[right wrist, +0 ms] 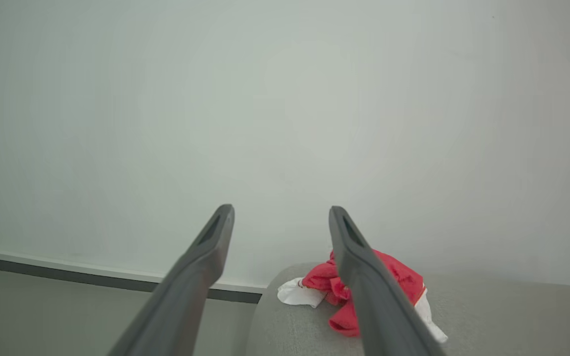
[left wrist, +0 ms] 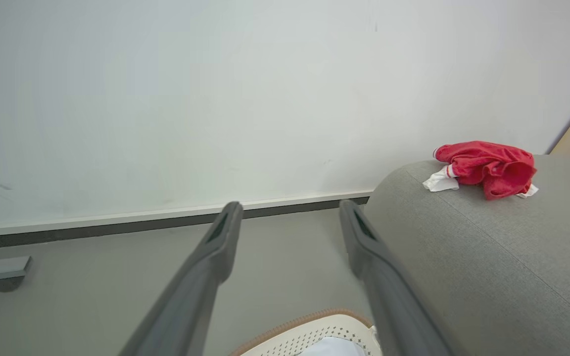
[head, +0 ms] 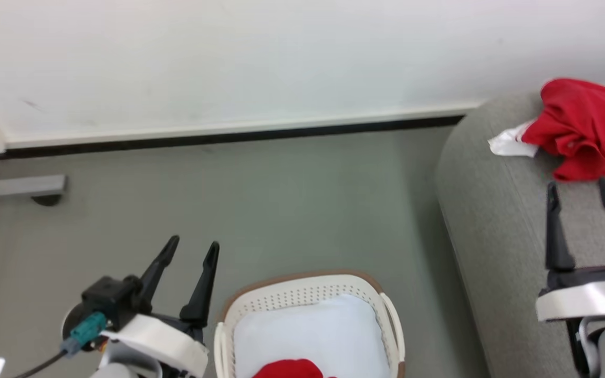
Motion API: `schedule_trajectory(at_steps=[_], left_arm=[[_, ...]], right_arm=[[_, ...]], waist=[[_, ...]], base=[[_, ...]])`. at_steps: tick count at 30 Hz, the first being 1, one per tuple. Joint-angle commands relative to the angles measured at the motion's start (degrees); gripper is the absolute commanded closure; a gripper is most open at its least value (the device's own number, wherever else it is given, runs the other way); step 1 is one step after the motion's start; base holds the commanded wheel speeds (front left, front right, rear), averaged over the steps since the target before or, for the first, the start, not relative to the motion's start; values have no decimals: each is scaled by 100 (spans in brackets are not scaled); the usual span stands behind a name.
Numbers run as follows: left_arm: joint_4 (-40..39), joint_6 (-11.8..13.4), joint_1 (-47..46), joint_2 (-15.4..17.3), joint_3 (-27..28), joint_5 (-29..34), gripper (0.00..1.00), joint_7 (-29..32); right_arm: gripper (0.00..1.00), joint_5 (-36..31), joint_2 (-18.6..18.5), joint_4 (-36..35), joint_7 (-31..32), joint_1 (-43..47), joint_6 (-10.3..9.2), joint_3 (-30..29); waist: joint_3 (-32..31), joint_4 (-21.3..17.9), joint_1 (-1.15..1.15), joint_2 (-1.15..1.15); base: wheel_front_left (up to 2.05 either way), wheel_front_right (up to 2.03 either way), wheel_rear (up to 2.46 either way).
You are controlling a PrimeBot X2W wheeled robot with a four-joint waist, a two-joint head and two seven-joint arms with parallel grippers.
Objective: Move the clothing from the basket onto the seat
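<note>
Over the seat point(head: 491, 236), my right gripper point(head: 578, 184) is hovering spread and empty, just short of one red piece point(head: 586, 128) near the corner; left of the basket point(head: 302, 278), my left gripper point(head: 195, 244) is hovering likewise. Outstanding: a second red piece point(head: 292, 369) is lying in the basket on a white pad point(head: 308, 325), so I am judging the left should be dropping straight in, pinching red cloth only, clearing the rim.
</note>
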Motion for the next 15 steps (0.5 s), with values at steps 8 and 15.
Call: schedule_trajectory(at_steps=[8, 15], left_arm=[[343, 133, 647, -207, 340, 248, 0, -84], [554, 58, 1187, -473, 946, 637, 0, -85]], right_arm=[[0, 262, -21, 74, 2, 796, -12, 553], [0, 508, -17, 329, 2, 1289, -12, 849]], waist=[[-660, 544, 2, 0], [-896, 761, 2, 0]], base=[[0, 0, 0], [0, 0, 0]])
